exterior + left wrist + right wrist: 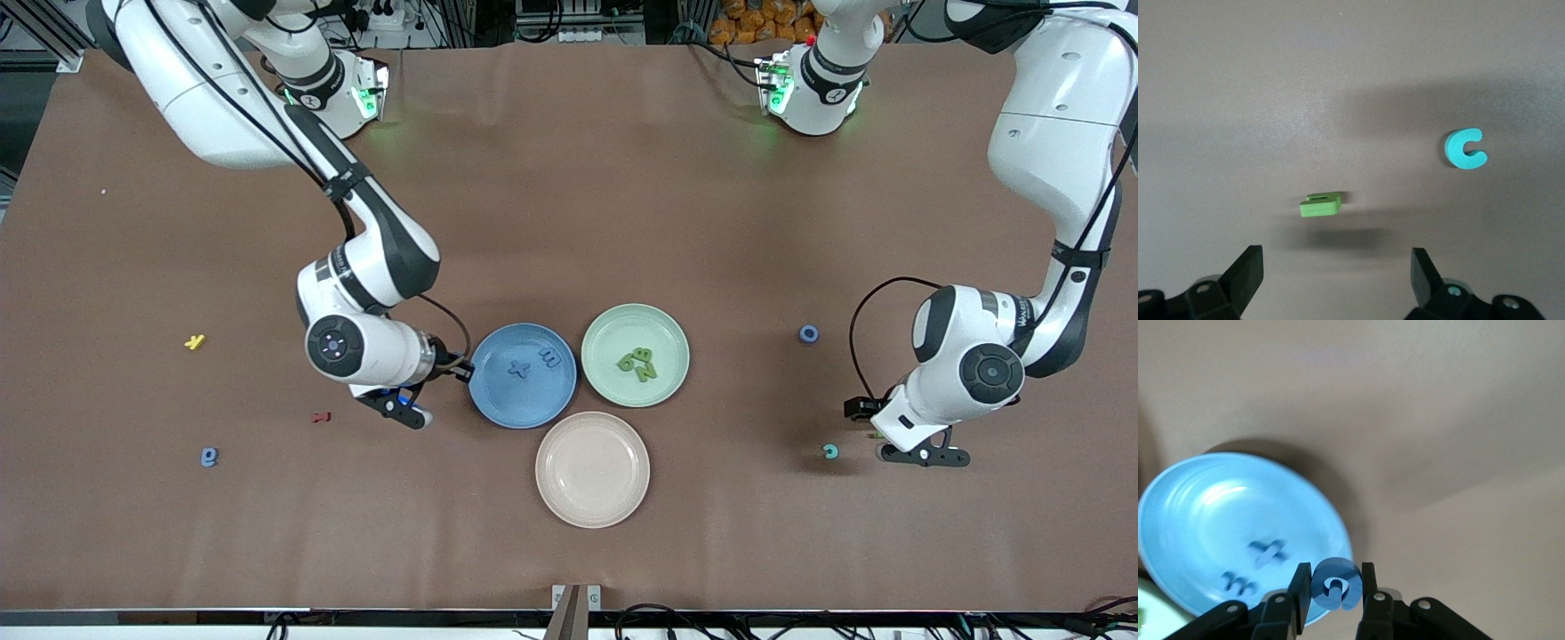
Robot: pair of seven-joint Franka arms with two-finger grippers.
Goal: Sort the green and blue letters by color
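The blue and green letters are small flat pieces that look very light and fairly stiff, perhaps of foam or soft plastic, so I judge that they need only a gentle pinch across their two flat faces or across the narrow outer edges, and that they could slip or turn if the jaws close off-centre. One blue letter is already pinched between the fingers of the right gripper, which are nearly closed on its sides; it hangs just beside the rim of the blue plate, at the end toward the right arm. In that plate lie two blue letters, an x and an m, and the green plate beside it holds a small heap of green letters. The left gripper is spread wide and holds nothing; it hovers low over a green letter on the bare table, which lies between the lines of the two fingers, with a teal c near it. Still loose on the table are a blue ring-shaped letter toward the left arm's end and a blue letter toward the right arm's end. A pink plate, nearer to the front camera, is empty.
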